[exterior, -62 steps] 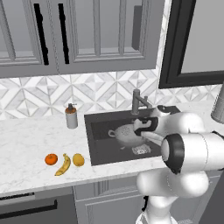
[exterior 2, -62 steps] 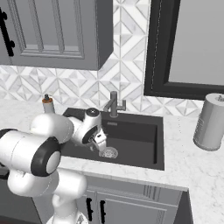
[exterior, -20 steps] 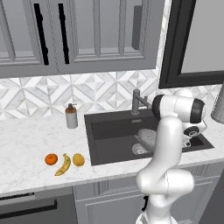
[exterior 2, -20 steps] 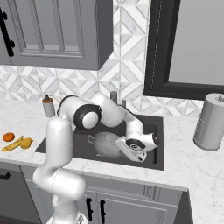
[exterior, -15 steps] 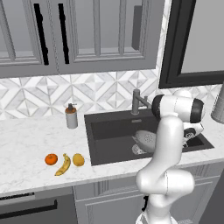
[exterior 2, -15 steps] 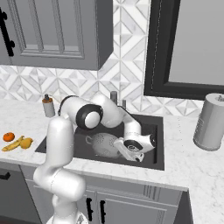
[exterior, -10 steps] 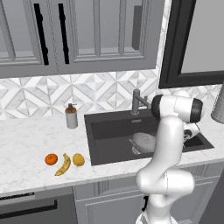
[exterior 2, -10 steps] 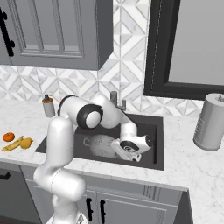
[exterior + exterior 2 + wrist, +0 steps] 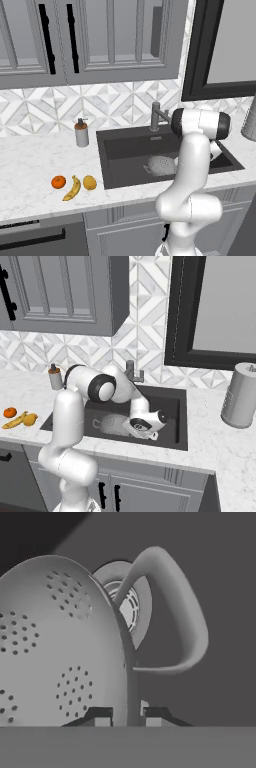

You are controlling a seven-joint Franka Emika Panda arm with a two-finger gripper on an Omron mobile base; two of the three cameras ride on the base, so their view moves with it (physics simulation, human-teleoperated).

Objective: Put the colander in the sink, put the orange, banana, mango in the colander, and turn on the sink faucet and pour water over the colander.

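There was one colander [image 9: 161,164] in one sink [image 9: 127,149], one sink faucet [image 9: 156,115] — and three fruits on the counter [image 9: 30,165]: one orange [image 9: 58,182], one banana [image 9: 73,188], one mango [image 9: 89,182]. One soap dispenser [image 9: 81,133] — one paper towel roll [image 9: 240,395].

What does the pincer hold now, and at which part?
The pincer is shut on the colander, gripping its rim just beside a loop handle.

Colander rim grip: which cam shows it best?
Hand view: the gripper is shut on the colander rim, fingertips either side, loop handle just beyond. Right base view shows the colander low in the sink; left base view has it beside the arm.
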